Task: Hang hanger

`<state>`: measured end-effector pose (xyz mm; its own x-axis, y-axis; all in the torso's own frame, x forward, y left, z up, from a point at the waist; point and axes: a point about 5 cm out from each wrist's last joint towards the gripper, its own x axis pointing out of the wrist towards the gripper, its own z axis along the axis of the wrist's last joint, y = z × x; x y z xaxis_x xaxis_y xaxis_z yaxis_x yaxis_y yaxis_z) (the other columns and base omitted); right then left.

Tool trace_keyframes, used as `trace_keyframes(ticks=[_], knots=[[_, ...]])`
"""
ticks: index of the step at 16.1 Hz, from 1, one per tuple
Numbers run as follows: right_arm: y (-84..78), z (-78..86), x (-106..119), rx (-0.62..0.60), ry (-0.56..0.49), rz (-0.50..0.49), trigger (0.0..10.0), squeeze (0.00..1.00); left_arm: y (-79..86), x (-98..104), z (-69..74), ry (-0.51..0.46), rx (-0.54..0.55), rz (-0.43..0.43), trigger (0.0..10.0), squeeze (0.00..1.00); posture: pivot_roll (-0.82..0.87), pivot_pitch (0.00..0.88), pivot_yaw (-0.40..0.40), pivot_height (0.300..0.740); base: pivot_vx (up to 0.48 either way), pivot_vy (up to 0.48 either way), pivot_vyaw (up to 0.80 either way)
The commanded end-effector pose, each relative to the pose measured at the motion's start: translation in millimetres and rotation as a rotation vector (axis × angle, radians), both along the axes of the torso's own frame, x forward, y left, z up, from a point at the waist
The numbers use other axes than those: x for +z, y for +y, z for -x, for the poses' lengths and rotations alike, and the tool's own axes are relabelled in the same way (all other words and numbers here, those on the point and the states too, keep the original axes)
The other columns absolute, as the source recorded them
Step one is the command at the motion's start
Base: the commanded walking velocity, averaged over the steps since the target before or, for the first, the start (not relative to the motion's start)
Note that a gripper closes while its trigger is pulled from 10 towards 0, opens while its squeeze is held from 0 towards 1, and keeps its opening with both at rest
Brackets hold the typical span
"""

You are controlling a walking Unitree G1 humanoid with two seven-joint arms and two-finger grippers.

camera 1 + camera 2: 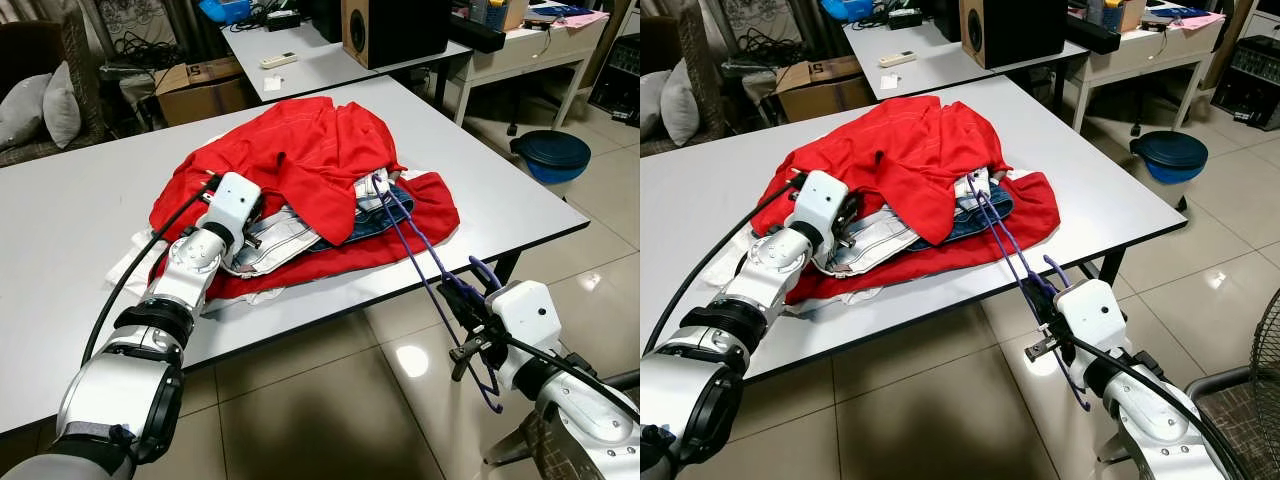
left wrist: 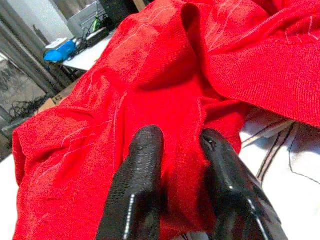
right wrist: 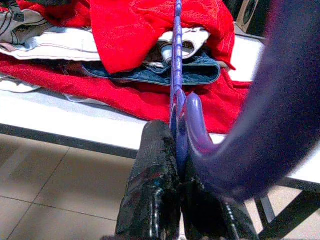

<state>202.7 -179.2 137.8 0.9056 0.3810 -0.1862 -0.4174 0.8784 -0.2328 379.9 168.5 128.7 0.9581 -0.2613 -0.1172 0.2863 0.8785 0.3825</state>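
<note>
A purple hanger (image 1: 420,255) slants from the pile of clothes out past the table's front edge. My right gripper (image 3: 177,162) is shut on its neck just below the hook (image 3: 260,125), off the table's front right side (image 1: 465,312). The hanger's far end is in plain view over the clothes; a red garment (image 1: 310,150) tops the pile, over jeans (image 1: 375,222) and a white piece (image 1: 270,245). My left gripper (image 2: 177,145) reaches into the pile from the left (image 1: 258,218) and pinches a fold of the red garment between its fingers (image 2: 145,165).
The pile lies on a white table (image 1: 70,220) whose front edge (image 1: 330,315) runs between my arms. A blue bin (image 1: 552,155) stands on the tiled floor at the right. Behind are a second table with a speaker (image 1: 385,30) and a cardboard box (image 1: 200,90).
</note>
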Motion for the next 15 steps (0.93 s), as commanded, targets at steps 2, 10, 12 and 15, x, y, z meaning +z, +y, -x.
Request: trace_keyframes(ticks=[2,10,12,15], knots=[[3.4,-1.0,1,0.014,-0.006,-0.006,10.0,0.00,2.5,4,-0.7,-0.011,0.015,0.061,0.0,0.00,-0.20,0.000,0.151,0.740,0.000,0.000,0.00],[6.0,-2.3,2,0.017,-0.019,-0.014,10.0,0.00,19.0,91,-21.5,-0.300,0.075,0.312,0.0,0.00,-0.18,0.000,0.159,0.740,0.000,0.000,0.00],[8.6,-2.5,4,0.033,-0.036,-0.032,10.0,0.00,20.0,150,-25.1,-0.461,0.006,0.343,0.0,0.00,-0.17,0.000,0.159,0.740,0.000,0.000,0.00],[10.4,-4.0,8,0.037,-0.070,-0.051,10.0,0.00,17.5,171,-24.9,-0.496,-0.056,0.294,0.0,0.00,-0.17,0.000,0.162,0.740,0.000,0.000,0.00]])
